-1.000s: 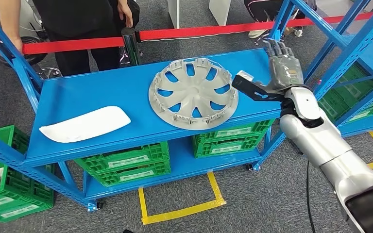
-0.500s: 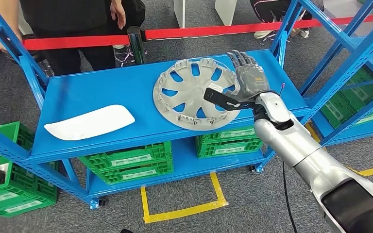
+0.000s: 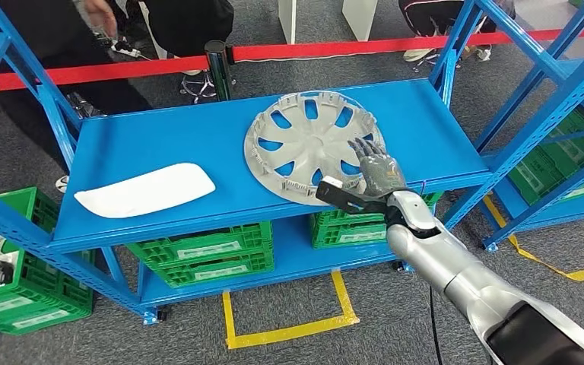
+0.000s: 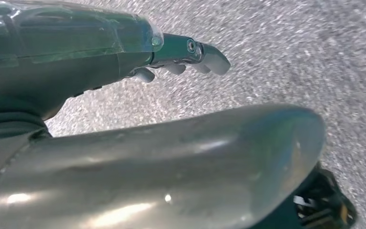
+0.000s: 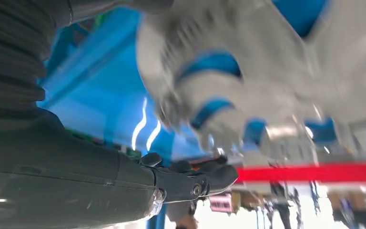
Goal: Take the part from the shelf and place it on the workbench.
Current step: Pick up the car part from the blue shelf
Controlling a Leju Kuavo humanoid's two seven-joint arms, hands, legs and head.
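Note:
A grey hubcap [image 3: 304, 144] lies flat on the blue shelf [image 3: 167, 144], right of its middle. My right hand [image 3: 372, 173] hovers at the hubcap's near right rim. Its fingers [image 3: 365, 148] stretch over the rim and the black wrist-camera bracket juts out in front of the shelf edge, with nothing gripped. Up close in the right wrist view, the hubcap [image 5: 276, 71] is blurred just beyond the dark fingers [image 5: 195, 183]. A white curved panel [image 3: 146, 190] lies on the shelf's left part. My left hand [image 4: 186, 52] hangs over grey floor and holds nothing.
Blue uprights [image 3: 57, 122] frame the shelf, and a second blue rack [image 3: 563, 99] stands to the right. Green crates [image 3: 198, 255] sit on the lower tier. A red barrier belt [image 3: 122, 68] and a post run behind, with people standing beyond it.
My right hand has come from the hubcap's far right side down to its near right rim. The camera has shifted a little, and the person behind has moved left.

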